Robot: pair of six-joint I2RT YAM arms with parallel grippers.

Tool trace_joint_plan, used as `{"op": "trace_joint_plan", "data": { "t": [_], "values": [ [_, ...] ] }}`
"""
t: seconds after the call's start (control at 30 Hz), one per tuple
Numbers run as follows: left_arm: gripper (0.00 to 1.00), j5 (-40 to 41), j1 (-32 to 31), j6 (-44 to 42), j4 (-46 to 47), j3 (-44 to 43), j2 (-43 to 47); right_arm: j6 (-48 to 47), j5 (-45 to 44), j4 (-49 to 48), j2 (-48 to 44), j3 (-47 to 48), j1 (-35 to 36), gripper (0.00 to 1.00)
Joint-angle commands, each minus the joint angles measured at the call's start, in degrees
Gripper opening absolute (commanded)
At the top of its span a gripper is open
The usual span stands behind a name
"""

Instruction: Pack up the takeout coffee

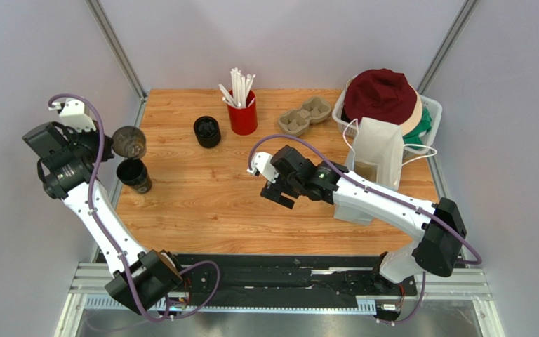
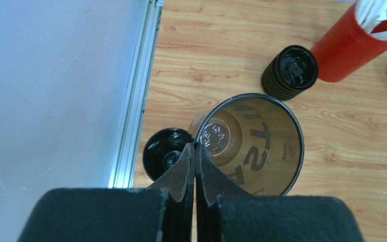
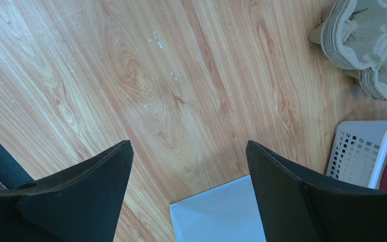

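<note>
My left gripper (image 1: 109,146) (image 2: 195,147) is shut on the rim of a see-through brownish cup (image 1: 129,142) (image 2: 253,146) with a black rim and black letters, and holds it above the table's left edge. The coffee cup (image 1: 134,175) (image 2: 166,154), small and glossy dark inside, stands on the table just below and to the left of the held cup. It has no lid on it. My right gripper (image 1: 277,194) (image 3: 188,151) is open and empty over the middle of the table, next to the white paper bag (image 1: 377,151) (image 3: 220,214).
A squat black ribbed piece (image 1: 207,131) (image 2: 290,73) and a red cup of white straws (image 1: 243,112) (image 2: 349,45) stand at the back. Cardboard cup carriers (image 1: 304,117) (image 3: 364,43) lie to their right. A white basket (image 1: 430,112) (image 3: 362,151) of hats is at the far right.
</note>
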State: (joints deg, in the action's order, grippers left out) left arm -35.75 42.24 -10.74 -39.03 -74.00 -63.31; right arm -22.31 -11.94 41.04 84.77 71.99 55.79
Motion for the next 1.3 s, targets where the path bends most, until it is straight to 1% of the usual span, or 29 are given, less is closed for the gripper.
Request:
{"op": "trace_joint_plan", "data": {
  "t": [0.0, 0.07, 0.1, 0.17, 0.2, 0.23, 0.27, 0.3, 0.33, 0.37, 0.4, 0.47, 0.5, 0.57, 0.6, 0.67, 0.7, 0.77, 0.9, 1.13, 1.27],
  "values": [
    [0.00, -1.79, -5.82, -1.82, -3.25, -2.56, 3.63, 0.51, -1.24, -2.63, -5.39, 0.96, -0.68, 0.90],
    [0.00, -0.30, -9.35, -2.52, -3.86, -2.21, 4.50, 1.03, -0.98, -2.45, -6.72, 1.93, -2.96, 0.90],
    [0.00, 2.32, -13.89, -2.70, -4.04, -2.03, 4.68, 1.38, 0.16, -2.02, -7.94, 2.63, -3.92, 0.90],
    [0.00, 5.06, -18.66, -3.05, -4.21, -1.59, 4.25, 2.00, 2.27, -0.79, -9.01, 4.91, -8.14, 0.90],
    [0.00, 7.25, -21.12, -2.97, -4.30, -1.59, 3.81, 2.18, 4.97, 0.78, -10.14, 5.79, -9.55, 0.90],
    [0.00, 8.14, -25.41, -3.06, -4.48, -1.94, 3.28, 2.18, 6.13, 1.67, -10.76, 6.49, -12.00, 0.90],
    [0.00, 8.85, -27.37, -2.88, -4.48, -2.20, 1.80, 1.92, 6.93, 3.16, -11.29, 7.81, -12.63, 0.90],
    [0.00, 9.81, -30.78, -2.88, -4.48, -2.55, 0.83, 1.22, 7.46, 3.61, -12.60, 7.99, -13.07, 0.91],
    [0.00, 9.82, -32.29, -2.79, -4.48, -3.25, -1.10, 0.95, 7.46, 3.96, -13.40, 7.99, -13.16, 0.91],
    [0.00, 10.08, -33.87, -2.71, -4.39, -3.69, -2.16, 0.86, 7.81, 4.22, -14.01, 7.30, -13.16, 0.91],
    [0.00, 11.04, -36.93, -2.70, -4.39, -4.05, -3.13, 0.86, 9.47, 4.40, -15.33, 6.68, -13.08, 0.91],
    [0.00, 12.01, -40.20, -2.97, -3.78, -4.66, -6.38, 1.21, 11.06, 4.23, -16.48, 5.36, -13.16, 0.91],
    [0.00, 12.89, -43.52, -3.14, -3.34, -4.75, -7.35, 1.47, 11.07, 4.05, -17.18, 4.05, -13.16, 0.91],
    [0.00, 12.98, -46.53, -3.23, -1.94, -4.75, -10.33, 1.30, 11.15, 3.00, -17.53, 2.55, -13.16, 0.91],
    [0.00, 12.98, -49.24, -3.23, -1.32, -4.75, -11.30, 1.04, 9.94, 2.47, -17.71, 0.81, -13.16, 0.91],
    [0.00, 12.90, -51.72, -3.06, 0.34, -4.93, -14.38, -0.19, 9.31, 1.59, -17.80, -0.70, -13.16, 0.91],
    [0.00, 12.72, -54.08, -3.14, 0.79, -5.02, -15.43, -0.72, 8.96, 1.50, -17.63, -1.32, -13.16, 0.91],
    [0.00, 12.72, -56.20, -3.06, 1.93, -5.72, -18.86, -1.60, 8.78, 0.63, -17.71, -3.16, -13.16, 0.91],
    [0.00, 12.37, -62.08, -3.06, 3.17, -7.82, -24.75, -3.00, 10.01, -0.96, -18.50, -5.89, -13.08, 0.90],
    [0.00, 11.58, -68.25, -1.30, 5.89, -9.94, -34.15, -3.89, 7.73, -4.03, -18.86, -10.11, -13.07, 0.90],
    [0.00, 9.12, -70.09, 0.02, 7.73, -9.50, -36.62, -3.97, 7.29, -4.65, -18.42, -10.99, -13.16, 0.90]
  ]
}}
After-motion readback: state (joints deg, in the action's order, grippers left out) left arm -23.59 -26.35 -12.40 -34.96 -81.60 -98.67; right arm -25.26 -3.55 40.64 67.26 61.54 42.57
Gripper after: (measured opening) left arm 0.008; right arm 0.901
